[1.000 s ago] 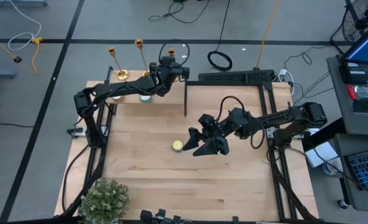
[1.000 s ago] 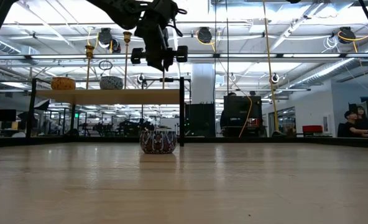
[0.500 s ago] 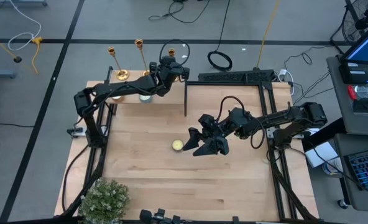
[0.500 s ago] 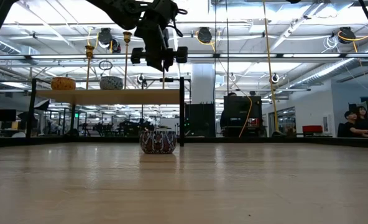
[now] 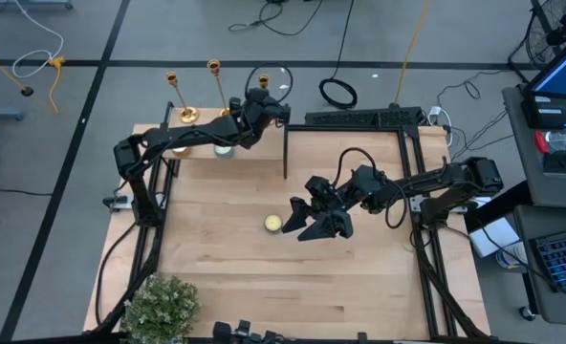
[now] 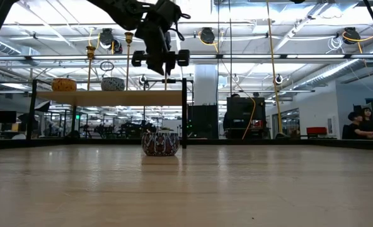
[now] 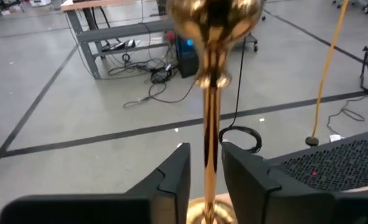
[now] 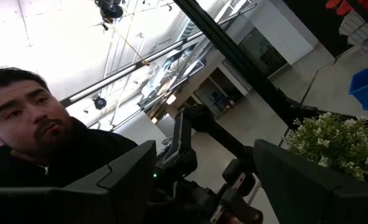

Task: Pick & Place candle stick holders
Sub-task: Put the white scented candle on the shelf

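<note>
At the far left of the shelf along the back edge of the table [image 5: 359, 287], seen from above, two candle stick holders stand upright and free: the leftmost candle stick holder [image 5: 178, 96] and the middle candle stick holder [image 5: 217, 88], near each other. Just to their right the left gripper [image 5: 261, 98] is up at shelf height around the third candle stick holder [image 7: 210, 93]. In the left wrist view its gold stem runs straight up between the two dark fingers [image 7: 174, 180], which sit close on either side of it with a thin gap showing, so the claw looks barely slackened around the stem; whether the pads touch the metal is hard to tell from here. If this is the setting-down, the thing to get right is the foot: it should sit flat on the shelf before the fingers part further, and the arm should back away level, since a tall thin stem tips at the lightest brush. Below the shelf a patterned bowl [image 6: 160, 142] sits on the wood. Further right, over the middle of the table, the right gripper [image 5: 297, 218] waits with its fingers spread and nothing in them, beside a pale tealight candle [image 5: 273, 223].
</note>
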